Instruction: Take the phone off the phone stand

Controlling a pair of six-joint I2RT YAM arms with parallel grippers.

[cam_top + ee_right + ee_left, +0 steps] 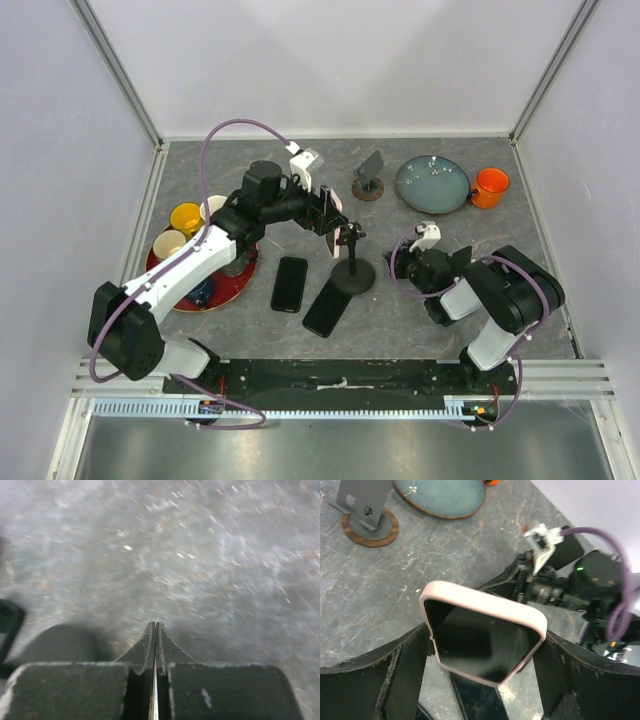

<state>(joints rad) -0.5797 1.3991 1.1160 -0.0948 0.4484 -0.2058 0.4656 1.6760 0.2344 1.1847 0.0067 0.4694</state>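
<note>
At the far left the red tray (238, 284) of cups (186, 217) lies under the left arm's elbow, so a wide swing outward could clip it. The left hand (338, 228) straddles the phone (482, 640). Its fingers (407, 672) sit against the two long edges of the pink case in what looks like a closed grip. The phone appears to be still at the top of the phone stand (352, 272), though neither view shows whether it has cleared the cradle. The main risk is probably the stand itself. It is a thin pole on a small round base, so a pull sideways or at an angle, rather than along the cradle's opening, could drag or tip it. It might then fall onto the two loose phones (290, 284) lying on the surface just beside the base. The hold is only on the smooth, rounded sides of the case, so the phone could also pivot or slip out if the cradle resists. It would then land on the stand or on the nearer loose phone (325, 306). To the right, the right hand (155, 630) rests low over the surface near the base, its fingers pressed together on nothing. It is not bracing the stand, and a phone carried rightward could meet that arm.
</note>
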